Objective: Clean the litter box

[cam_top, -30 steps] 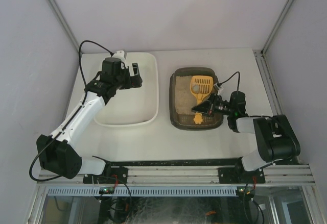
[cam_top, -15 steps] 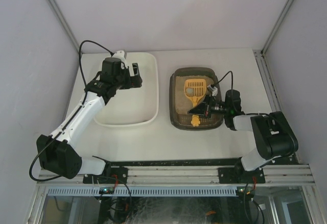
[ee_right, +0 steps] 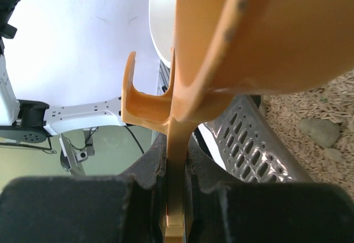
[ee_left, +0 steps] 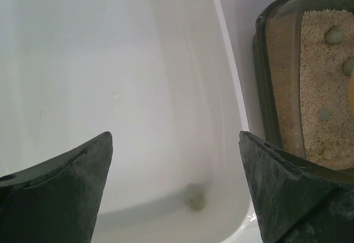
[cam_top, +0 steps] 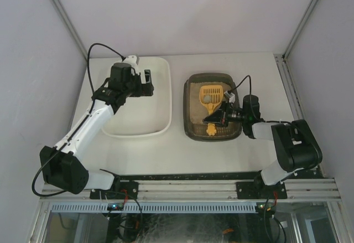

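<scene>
My right claw (cam_top: 223, 115) pinches the flat handle of a yellow slotted plastic scoop (cam_top: 211, 96) over grainy beige litter (ee_left: 323, 82). Litter box (cam_top: 187, 107): dark, round-cornered, right side of worktop (cam_top: 177, 149). My left claw (cam_top: 148, 81) is spread above the smooth white tub (cam_top: 164, 122); one greyish lump (ee_left: 194, 197) inside.

No text, label, brand, number or sign can be read on anything in these views.

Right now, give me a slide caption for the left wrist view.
Open left gripper above the white tub, one grey clump inside; litter box with more clumps at right.
</scene>
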